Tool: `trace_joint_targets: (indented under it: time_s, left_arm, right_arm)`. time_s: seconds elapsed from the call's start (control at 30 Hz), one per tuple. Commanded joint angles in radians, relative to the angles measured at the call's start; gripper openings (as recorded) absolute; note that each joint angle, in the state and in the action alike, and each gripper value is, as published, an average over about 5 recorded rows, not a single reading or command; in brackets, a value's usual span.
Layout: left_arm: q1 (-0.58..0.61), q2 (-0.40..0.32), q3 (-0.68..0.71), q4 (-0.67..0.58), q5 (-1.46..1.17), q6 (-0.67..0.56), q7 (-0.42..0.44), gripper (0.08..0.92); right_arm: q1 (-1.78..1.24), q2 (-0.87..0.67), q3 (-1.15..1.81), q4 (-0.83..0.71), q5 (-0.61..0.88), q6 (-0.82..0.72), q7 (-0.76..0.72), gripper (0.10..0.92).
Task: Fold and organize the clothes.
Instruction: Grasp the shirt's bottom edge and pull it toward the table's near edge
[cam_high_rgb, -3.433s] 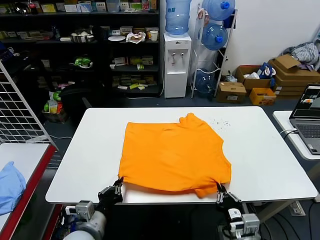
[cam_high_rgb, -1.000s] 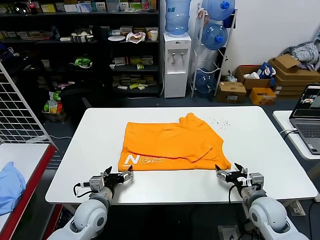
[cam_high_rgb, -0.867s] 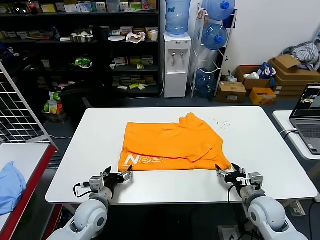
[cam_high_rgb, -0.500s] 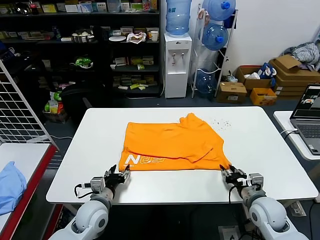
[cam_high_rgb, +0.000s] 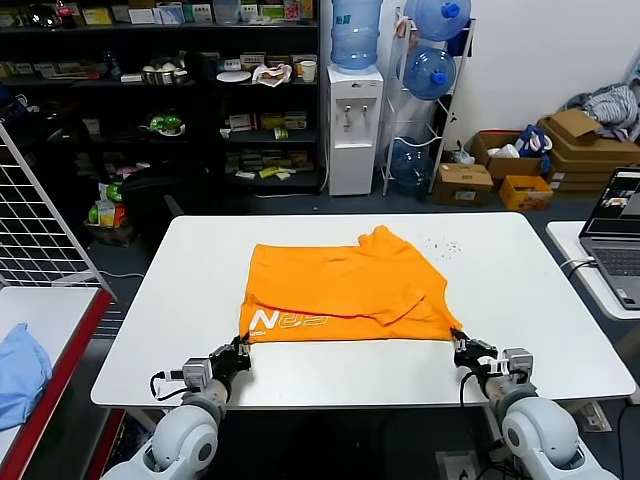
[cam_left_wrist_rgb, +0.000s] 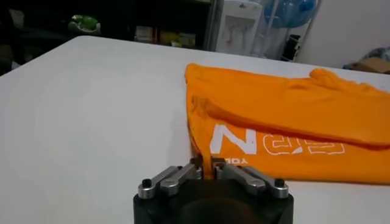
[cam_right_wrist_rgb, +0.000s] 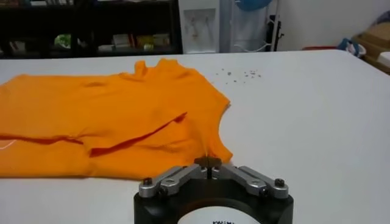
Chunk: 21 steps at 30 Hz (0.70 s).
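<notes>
The orange T-shirt (cam_high_rgb: 345, 290) lies folded on the white table (cam_high_rgb: 520, 290), with a near band of the lower layer showing white lettering (cam_high_rgb: 290, 321). My left gripper (cam_high_rgb: 240, 349) is closing on the shirt's near left corner; in the left wrist view (cam_left_wrist_rgb: 206, 170) a strip of orange fabric (cam_left_wrist_rgb: 280, 122) runs between its jaws. My right gripper (cam_high_rgb: 459, 346) is shut on the shirt's near right corner; in the right wrist view (cam_right_wrist_rgb: 208, 165) the shirt (cam_right_wrist_rgb: 109, 122) narrows to a point at its closed jaws.
A light blue cloth (cam_high_rgb: 20, 370) lies on a side table at the left. A laptop (cam_high_rgb: 618, 235) sits on another table at the right. Small dark specks (cam_high_rgb: 440, 245) dot the table past the shirt. Shelves, a water dispenser and boxes stand behind.
The shirt's upper layer went from held up to lying short of the near edge, showing lettering. In the last second both open grippers moved in to the near corners and began to shut on them.
</notes>
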<state>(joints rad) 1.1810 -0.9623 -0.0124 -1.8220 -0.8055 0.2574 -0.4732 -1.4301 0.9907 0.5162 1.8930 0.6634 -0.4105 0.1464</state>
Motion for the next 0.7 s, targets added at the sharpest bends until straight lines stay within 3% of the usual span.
trace_joint_targets:
  time_s: [0.03, 0.33, 0.7]
  left_arm:
    - [0.047, 0.050, -0.022, -0.106, -0.018, 0.003, -0.016, 0.114]
    - [0.189, 0.141, -0.073, -0.258, -0.045, 0.007, -0.041, 0.097]
    - [0.318, 0.175, -0.073, -0.355, -0.053, 0.010, -0.072, 0.097]
  right_arm:
    - [-0.070, -0.010, 0.033, 0.084, 0.026, 0.001, 0.027, 0.122]
    - [-0.302, -0.007, 0.132, 0.214, 0.029, -0.018, 0.058, 0.122]
    - [-0.435, 0.024, 0.186, 0.266, 0.004, -0.029, 0.066, 0.122]
